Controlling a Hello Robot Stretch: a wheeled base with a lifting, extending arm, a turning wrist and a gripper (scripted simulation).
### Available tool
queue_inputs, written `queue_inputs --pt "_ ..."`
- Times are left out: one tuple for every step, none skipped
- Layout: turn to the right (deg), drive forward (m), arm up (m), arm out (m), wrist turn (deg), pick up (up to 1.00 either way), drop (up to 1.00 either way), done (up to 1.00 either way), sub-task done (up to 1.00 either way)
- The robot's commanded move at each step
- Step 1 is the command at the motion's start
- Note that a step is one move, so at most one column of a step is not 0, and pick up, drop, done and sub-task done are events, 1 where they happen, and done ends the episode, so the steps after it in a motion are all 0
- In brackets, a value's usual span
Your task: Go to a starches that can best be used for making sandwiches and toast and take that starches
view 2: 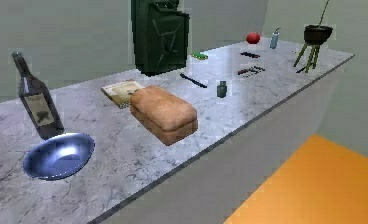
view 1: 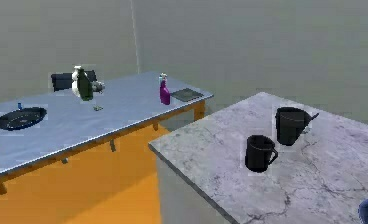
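Arm side view: the tan, brick-shaped bread loaf (view 2: 164, 113) lies on the grey marble tabletop (view 2: 277, 100), just beside a flat tan slab (view 2: 122, 93). Centre your reach on the loaf alone. You cannot tell the tool's state.

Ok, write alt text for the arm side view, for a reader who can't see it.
A brown loaf of bread lies midway along a grey marble counter. At the view's left stand a blue bowl and a dark bottle; behind the loaf, a dark green box.
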Motion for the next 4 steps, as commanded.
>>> queue_inputs --pt "0.0 0.0 0.38 0.0 0.0 0.0 0.0 0.0 0.0" --pt "0.0 0.0 0.0 0.24 0.0 0.0 0.0 0.0 0.0" --pt "0.0 0.0 0.0 0.0 45.0 0.0 0.0 0.0 0.0" --pt "0.0 0.0 0.0 0.0 45.0 0.0 0.0 0.0 0.0"
